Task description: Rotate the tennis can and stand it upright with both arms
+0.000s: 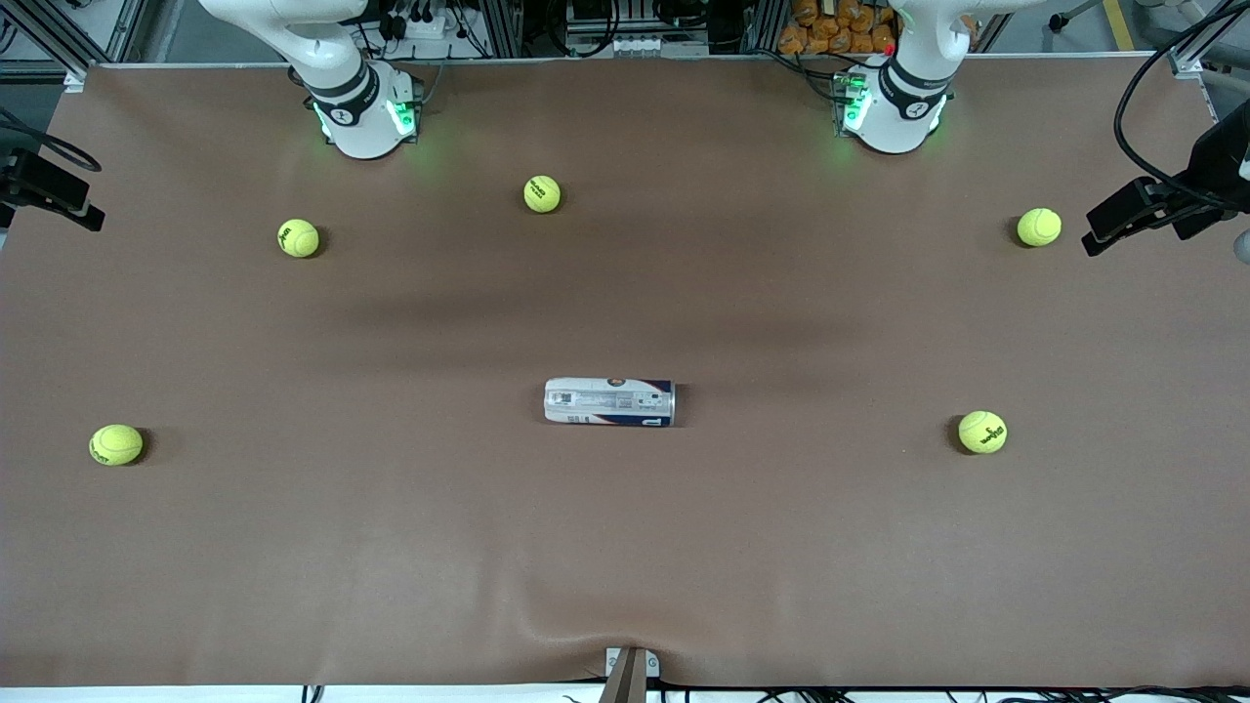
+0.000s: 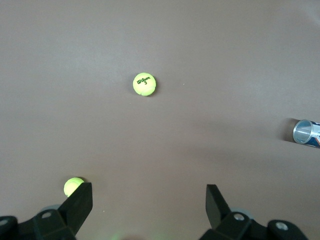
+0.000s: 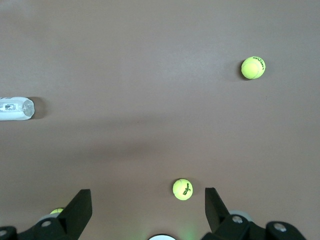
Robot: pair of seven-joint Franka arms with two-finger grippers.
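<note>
The tennis can (image 1: 609, 401) lies on its side in the middle of the brown table, its long axis running between the two arms' ends. Its silvery end faces the left arm's end and shows in the left wrist view (image 2: 306, 132). Its white end shows in the right wrist view (image 3: 15, 108). My left gripper (image 2: 148, 196) is open and empty, high over the table near its base (image 1: 894, 103). My right gripper (image 3: 147, 197) is open and empty, high over the table near its base (image 1: 361, 107). Both grippers show in the front view.
Several yellow-green tennis balls lie scattered round the can, among them one (image 1: 542, 193) between the bases, one (image 1: 982, 432) toward the left arm's end and one (image 1: 116, 444) toward the right arm's end. My black grippers hang at the table's ends.
</note>
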